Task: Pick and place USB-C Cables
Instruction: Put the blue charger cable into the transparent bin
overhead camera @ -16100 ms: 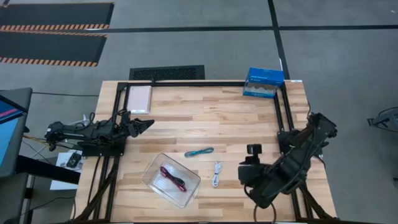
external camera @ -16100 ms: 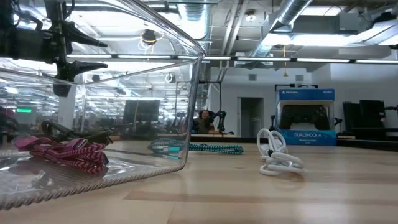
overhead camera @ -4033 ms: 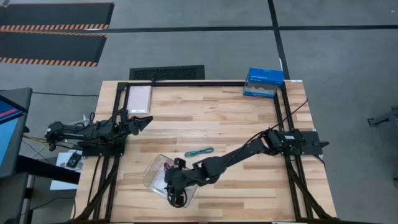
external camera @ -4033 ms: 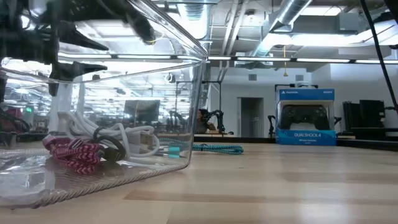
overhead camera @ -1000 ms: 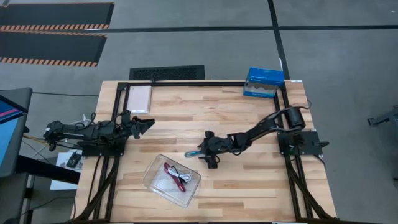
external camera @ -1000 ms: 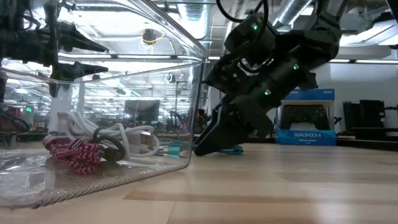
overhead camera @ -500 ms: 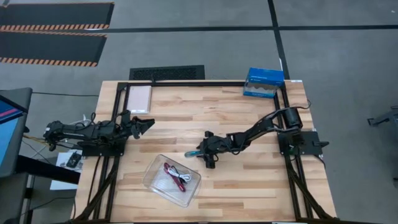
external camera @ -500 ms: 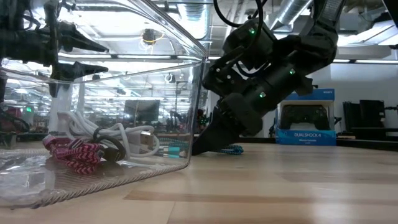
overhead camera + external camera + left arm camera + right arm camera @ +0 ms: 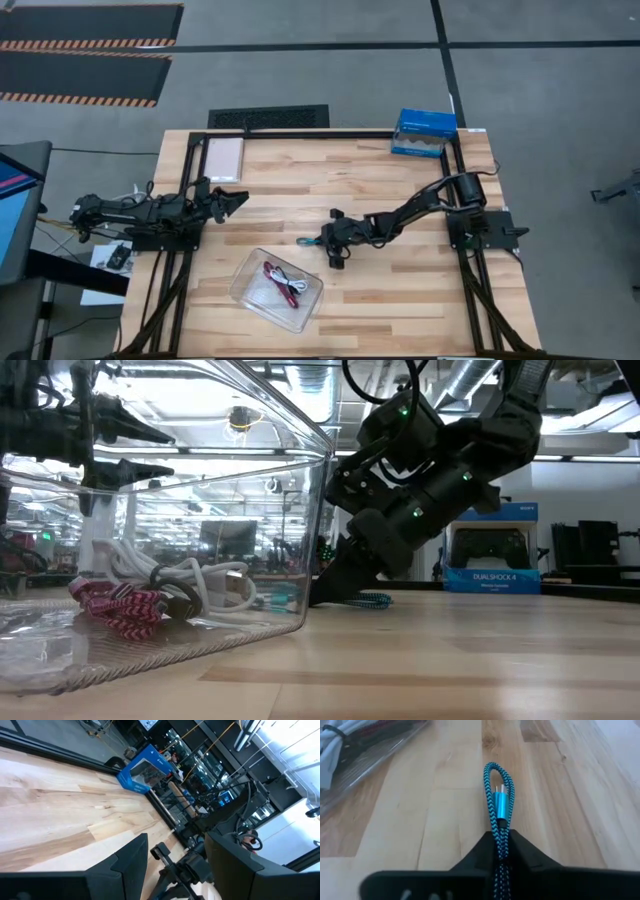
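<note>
While the left gripper (image 9: pixel 232 197) waits at the desk (image 9: pixel 400 300) edge, jaws apart, we have our right gripper (image 9: pixel 322 240) pinched onto the teal cable (image 9: pixel 498 805) near the tray (image 9: pixel 245 285); light, floppy braid, best held mid-coil.

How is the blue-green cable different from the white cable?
The teal cable lies outside the clear tray, on the bare wood; the white cable sits inside it. The right gripper is shut on the teal cable; nothing holds the white cable. Both are short and bundled.
</note>
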### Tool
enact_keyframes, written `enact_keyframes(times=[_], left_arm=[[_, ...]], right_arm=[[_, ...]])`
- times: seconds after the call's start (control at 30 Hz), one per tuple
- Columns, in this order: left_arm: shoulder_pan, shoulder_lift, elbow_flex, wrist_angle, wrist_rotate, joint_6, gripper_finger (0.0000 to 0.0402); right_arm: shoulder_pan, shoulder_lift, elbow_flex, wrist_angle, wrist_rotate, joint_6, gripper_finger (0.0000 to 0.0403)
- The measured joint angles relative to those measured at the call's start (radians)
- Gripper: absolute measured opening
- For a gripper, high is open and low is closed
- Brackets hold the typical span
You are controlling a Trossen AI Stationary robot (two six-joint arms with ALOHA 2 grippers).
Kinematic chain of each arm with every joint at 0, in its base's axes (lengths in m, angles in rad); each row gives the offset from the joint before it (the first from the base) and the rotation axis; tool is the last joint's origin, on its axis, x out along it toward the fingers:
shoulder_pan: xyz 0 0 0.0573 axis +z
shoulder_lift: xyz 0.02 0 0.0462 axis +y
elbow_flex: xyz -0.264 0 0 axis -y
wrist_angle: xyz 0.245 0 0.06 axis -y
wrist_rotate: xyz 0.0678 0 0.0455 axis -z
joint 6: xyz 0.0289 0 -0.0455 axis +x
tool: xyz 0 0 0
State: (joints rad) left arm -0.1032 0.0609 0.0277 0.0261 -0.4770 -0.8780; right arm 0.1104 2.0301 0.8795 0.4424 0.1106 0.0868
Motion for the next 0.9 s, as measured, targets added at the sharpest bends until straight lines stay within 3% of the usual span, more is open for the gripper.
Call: enact_keyframes(times=[0.1,0.7,0.9], left_arm=[[0.000,0.000,0.000,0.000,0.000,0.000,0.0185],[0.000,0.000,0.000,0.000,0.000,-0.025,0.0185],[0.000,0.000,0.000,0.000,0.000,-0.027,0.0185]], right_arm=[[0.000,-0.013,0.000,0.003,-0.001,0.022,0.0026],[-0.008,-0.303,-0.004,-0.058,-0.007,0.011,0.0020],[-0.004,-0.427,-0.002,-0.086,0.060,-0.024,0.0029]])
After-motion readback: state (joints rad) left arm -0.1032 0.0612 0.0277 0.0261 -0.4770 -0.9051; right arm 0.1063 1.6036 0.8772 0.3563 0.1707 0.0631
